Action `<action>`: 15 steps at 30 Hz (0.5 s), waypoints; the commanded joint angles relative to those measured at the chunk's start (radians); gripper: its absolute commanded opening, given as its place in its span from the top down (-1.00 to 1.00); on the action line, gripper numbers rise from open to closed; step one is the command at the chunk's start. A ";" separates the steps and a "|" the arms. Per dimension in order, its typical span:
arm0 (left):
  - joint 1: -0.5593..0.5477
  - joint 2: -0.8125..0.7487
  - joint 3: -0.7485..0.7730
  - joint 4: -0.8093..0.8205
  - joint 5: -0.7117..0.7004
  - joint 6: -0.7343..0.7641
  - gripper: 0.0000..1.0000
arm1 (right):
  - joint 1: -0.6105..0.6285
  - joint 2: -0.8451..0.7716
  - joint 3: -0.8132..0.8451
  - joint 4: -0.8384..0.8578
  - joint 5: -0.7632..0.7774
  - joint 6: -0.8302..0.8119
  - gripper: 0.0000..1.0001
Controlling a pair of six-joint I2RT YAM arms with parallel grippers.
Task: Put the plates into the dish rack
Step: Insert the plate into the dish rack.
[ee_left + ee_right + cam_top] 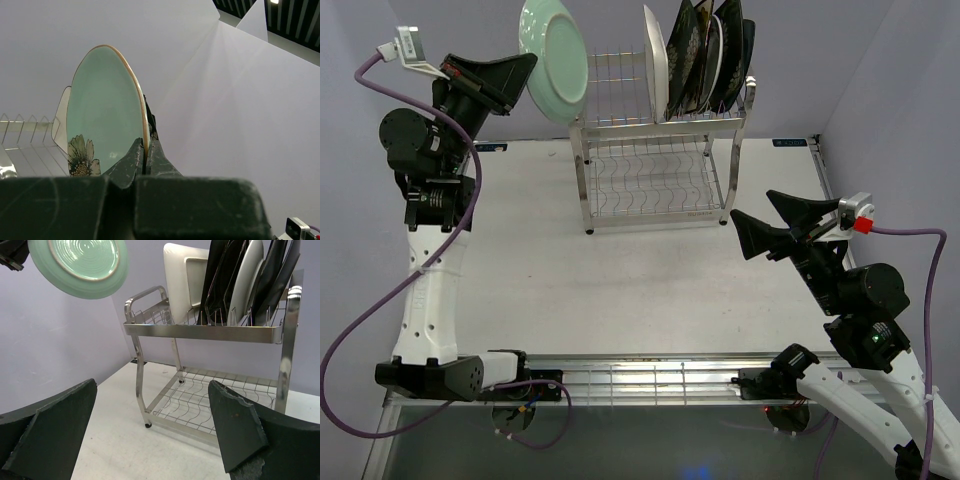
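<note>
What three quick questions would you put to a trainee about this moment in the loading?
1. What do the left fingers grip by its rim?
A) the pale green plate
B) a steel post
C) nothing
2. True or false: plates stand on the lower shelf of the dish rack.
3. Fill in: the right fingers stand ____, with nothing between them.

Key: 1 A; 2 false, since the lower shelf is bare and the plates stand in the upper one; 3 open.
</note>
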 commanded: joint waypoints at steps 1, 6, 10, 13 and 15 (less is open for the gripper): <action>-0.020 0.000 0.073 0.193 -0.018 -0.043 1.00 | 0.001 0.000 0.011 0.043 -0.002 0.002 -0.95; -0.085 0.060 0.097 0.232 -0.058 -0.053 1.00 | 0.001 -0.001 0.019 0.034 0.016 -0.003 -0.95; -0.153 0.109 0.137 0.235 -0.129 -0.027 1.00 | 0.001 -0.009 0.021 0.029 0.025 -0.007 -0.95; -0.217 0.161 0.180 0.235 -0.178 0.019 1.00 | 0.001 -0.015 0.021 0.024 0.038 -0.012 -0.95; -0.247 0.183 0.206 0.236 -0.222 0.049 1.00 | 0.001 -0.017 0.024 0.023 0.042 -0.013 -0.95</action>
